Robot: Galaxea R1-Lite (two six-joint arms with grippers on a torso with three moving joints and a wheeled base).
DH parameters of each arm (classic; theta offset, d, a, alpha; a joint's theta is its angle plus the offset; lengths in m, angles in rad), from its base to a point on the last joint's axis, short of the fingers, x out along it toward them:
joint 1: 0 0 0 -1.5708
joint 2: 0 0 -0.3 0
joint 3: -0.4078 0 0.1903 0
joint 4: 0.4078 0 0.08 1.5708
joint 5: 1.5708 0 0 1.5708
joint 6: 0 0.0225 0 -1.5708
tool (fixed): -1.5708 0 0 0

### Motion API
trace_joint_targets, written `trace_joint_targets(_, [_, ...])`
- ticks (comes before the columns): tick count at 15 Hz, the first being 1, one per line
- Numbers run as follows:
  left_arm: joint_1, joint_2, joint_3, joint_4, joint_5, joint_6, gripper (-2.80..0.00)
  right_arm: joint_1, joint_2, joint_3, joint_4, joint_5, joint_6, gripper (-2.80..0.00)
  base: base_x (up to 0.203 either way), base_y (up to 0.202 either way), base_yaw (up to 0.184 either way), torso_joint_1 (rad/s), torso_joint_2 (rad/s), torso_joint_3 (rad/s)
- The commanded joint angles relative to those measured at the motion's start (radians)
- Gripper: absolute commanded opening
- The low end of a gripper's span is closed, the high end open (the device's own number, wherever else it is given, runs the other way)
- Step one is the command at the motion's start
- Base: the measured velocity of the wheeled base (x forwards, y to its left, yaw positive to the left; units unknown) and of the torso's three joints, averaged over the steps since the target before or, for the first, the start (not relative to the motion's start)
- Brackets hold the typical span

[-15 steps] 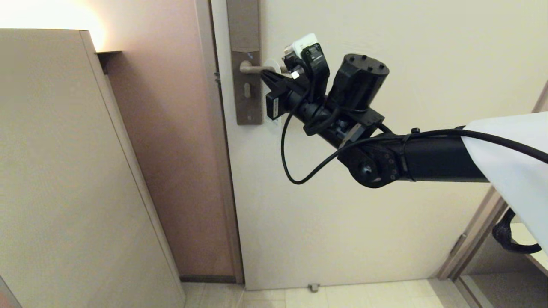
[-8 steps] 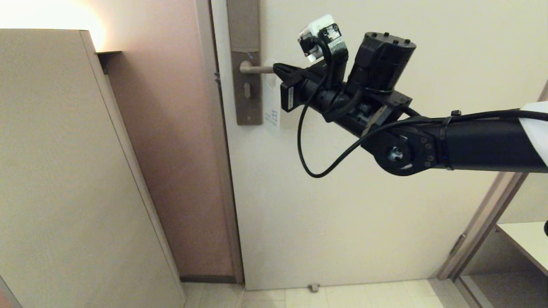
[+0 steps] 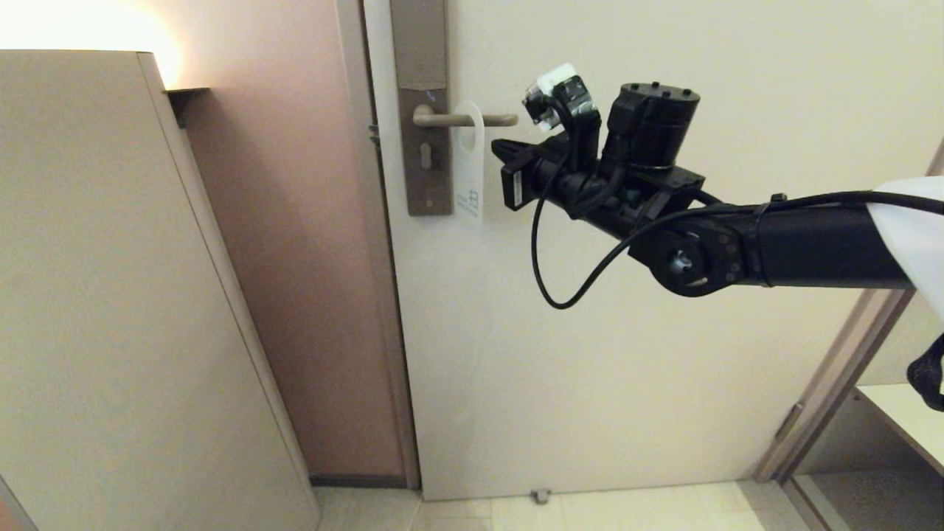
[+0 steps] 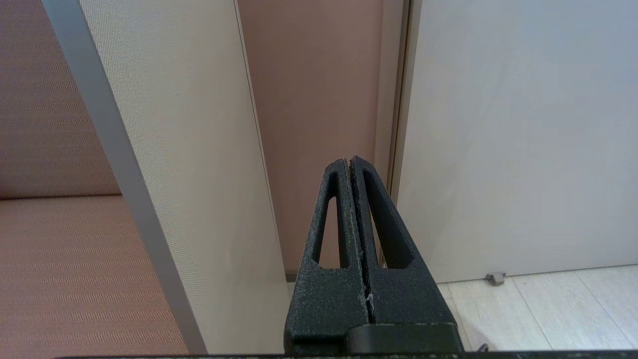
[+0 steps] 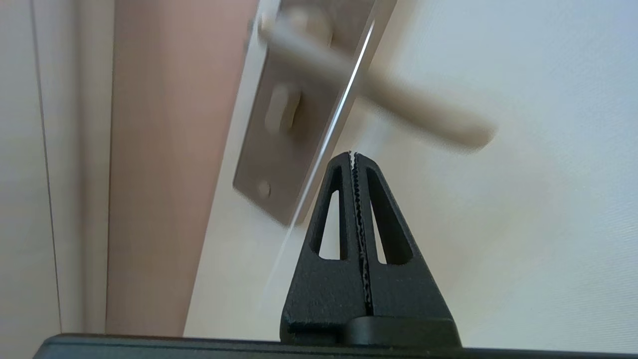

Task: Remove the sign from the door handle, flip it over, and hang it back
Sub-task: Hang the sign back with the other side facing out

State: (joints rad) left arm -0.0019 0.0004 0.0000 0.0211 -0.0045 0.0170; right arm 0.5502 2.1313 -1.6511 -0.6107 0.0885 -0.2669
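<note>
**So: we backed off the handle, sign left hanging**

Over the last second we pulled the right gripper [image 3: 505,151] away from the door handle [image 3: 472,118], jaws pressed together on nothing. The sign [image 3: 470,166] hung on the lever near the backplate [image 3: 420,110], white side out. Left gripper [image 4: 351,167] sat parked low, also clamped empty. We judged the rehang done; only retraction remained.

Hotel-room entry or similar lodging interior, cream door [image 3: 627,354] with lever door handle [image 3: 464,119] on tall keyhole backplate [image 3: 422,110], white hanger sign [image 3: 470,166] on the lever, pinkish wall [image 3: 295,258], beige cabinet panel [image 3: 110,295], pale tiled floor [image 3: 590,512].
</note>
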Motion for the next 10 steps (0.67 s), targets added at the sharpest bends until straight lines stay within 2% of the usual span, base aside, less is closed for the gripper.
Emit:
trace_joint_targets(1, [0.000,0.000,0.000,0.000,0.000,0.000,-2.80,-0.001,0.056,-0.010,-0.010,0.002,-0.004,-2.80,0.000,0.000,0.000,0.000,0.00,0.000])
trace_joint_targets(6, [-0.001,0.000,0.000,0.000,0.000,0.000,-2.80,0.004,0.180,-0.149,-0.020,0.002,-0.006,-2.80,0.000,0.000,0.000,0.000,0.00,0.000])
trace_joint_targets(8, [0.000,0.000,0.000,0.000,0.000,0.000,-2.80,0.005,0.233,-0.212,-0.065,0.001,-0.007,-2.80,0.000,0.000,0.000,0.000,0.00,0.000])
trace_joint_targets(10, [0.000,0.000,0.000,0.000,0.000,0.000,-2.80,0.008,0.246,-0.217,-0.107,-0.003,-0.008,-2.80,0.000,0.000,0.000,0.000,0.00,0.000])
